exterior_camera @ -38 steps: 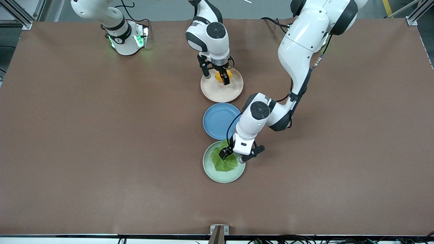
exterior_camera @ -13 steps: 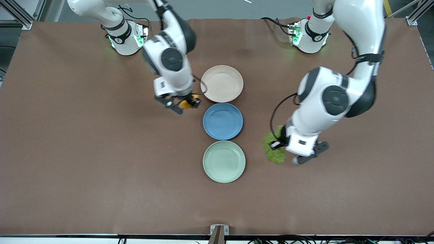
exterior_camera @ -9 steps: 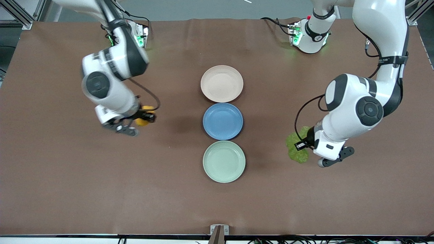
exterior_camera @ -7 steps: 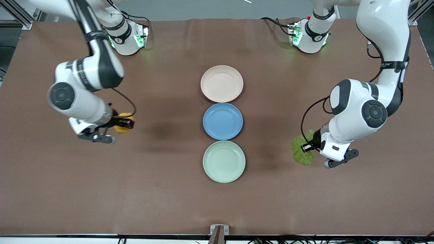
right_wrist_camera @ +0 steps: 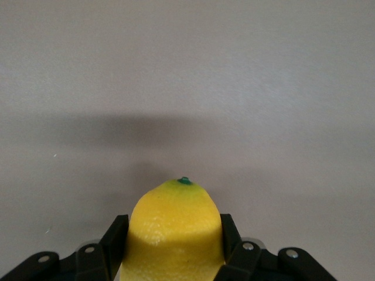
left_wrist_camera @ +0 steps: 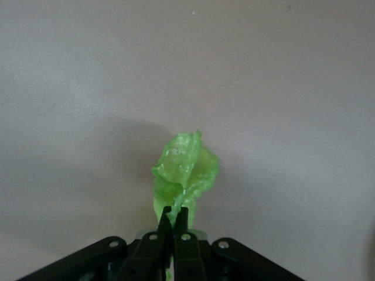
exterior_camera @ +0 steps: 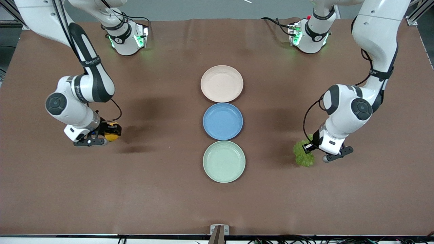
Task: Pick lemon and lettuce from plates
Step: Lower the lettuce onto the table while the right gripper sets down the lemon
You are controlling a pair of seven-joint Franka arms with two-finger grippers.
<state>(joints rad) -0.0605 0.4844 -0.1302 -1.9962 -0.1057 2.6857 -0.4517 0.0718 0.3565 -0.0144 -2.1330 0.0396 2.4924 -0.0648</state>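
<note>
Here, right hand (exterior_camera: 109, 133) gripping lemon (exterior_camera: 112, 136), left hand (exterior_camera: 309, 148) pinching lettuce (exterior_camera: 303, 157), seemingly over bare table (exterior_camera: 162, 203).

matt plates (exterior_camera: 222, 96), dimpled glossy lemon (right_wrist_camera: 174, 234), crinkled translucent lettuce (left_wrist_camera: 186, 170).

High front camera facing the robots over the whole table (exterior_camera: 169, 203), wrist cameras close above it

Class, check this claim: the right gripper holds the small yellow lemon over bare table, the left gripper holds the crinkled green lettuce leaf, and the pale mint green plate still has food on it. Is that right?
One part is wrong: the pale mint green plate is empty, as the front view shows. The rest holds: the right gripper grips the small yellow lemon over bare table, and the left gripper pinches the crinkled green lettuce leaf.
</note>
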